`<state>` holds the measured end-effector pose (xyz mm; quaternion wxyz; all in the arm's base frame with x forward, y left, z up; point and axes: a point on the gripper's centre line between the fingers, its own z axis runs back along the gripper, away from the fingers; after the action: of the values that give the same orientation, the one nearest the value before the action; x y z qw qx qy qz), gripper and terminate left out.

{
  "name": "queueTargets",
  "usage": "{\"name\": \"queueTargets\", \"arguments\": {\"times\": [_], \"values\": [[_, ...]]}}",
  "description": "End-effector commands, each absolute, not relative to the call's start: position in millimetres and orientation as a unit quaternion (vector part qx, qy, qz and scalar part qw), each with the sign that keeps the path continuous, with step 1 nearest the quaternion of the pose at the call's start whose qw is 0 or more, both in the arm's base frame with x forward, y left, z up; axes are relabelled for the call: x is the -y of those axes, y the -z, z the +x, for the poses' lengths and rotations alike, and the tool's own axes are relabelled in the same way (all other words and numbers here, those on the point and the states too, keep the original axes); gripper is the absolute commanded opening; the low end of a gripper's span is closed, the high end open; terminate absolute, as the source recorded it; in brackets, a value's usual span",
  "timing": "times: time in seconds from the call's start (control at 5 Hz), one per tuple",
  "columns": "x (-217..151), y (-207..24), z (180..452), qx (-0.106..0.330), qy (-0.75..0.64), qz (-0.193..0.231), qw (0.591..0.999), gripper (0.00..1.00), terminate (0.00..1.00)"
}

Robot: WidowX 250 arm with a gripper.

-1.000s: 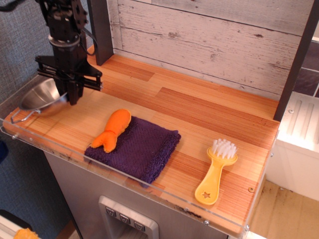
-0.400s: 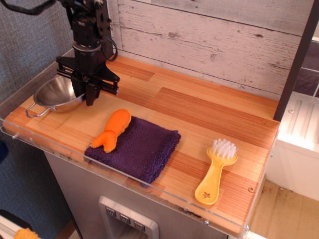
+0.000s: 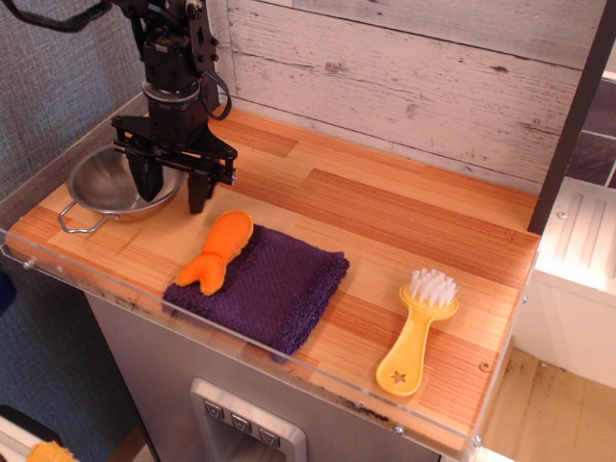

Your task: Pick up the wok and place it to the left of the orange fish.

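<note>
Two jaws spread, straddling wok [image 3: 108, 185] right rim

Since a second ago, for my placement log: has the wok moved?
Yes. The wok has shifted right along the wooden counter, toward the orange fish, and sits flat to its left.

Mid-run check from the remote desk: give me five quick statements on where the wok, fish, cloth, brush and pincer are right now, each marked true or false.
1. The wok sits on the counter to the left of the orange fish. True.
2. The pincer is clamped shut on the wok's rim. False: its fingers are spread apart over the rim.
3. The fish lies partly on the purple cloth. True.
4. The yellow brush rests inside the wok. False: it lies on the wood at the right.
5. The brush's bristles point toward the front edge. False: they point toward the wall.
</note>
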<state>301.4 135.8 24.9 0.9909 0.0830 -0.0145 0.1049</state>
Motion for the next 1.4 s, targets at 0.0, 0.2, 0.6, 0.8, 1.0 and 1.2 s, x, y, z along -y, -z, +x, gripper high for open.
{"name": "queueTargets", "arguments": {"times": [0.0,0.2,0.6,0.8,1.0,1.2], "values": [[-129,-108,297,0.112,-0.110,0.064,0.986,1.00,0.00],[-110,-125,288,0.131,-0.080,0.038,0.988,1.00,0.00],[-78,-113,292,0.096,-0.016,0.011,0.995,1.00,0.00],[-81,-108,291,0.044,-0.004,0.022,0.999,1.00,0.00],[-81,-108,291,0.044,-0.004,0.022,0.999,1.00,0.00],[-81,-108,291,0.044,-0.004,0.022,0.999,1.00,0.00]]}}
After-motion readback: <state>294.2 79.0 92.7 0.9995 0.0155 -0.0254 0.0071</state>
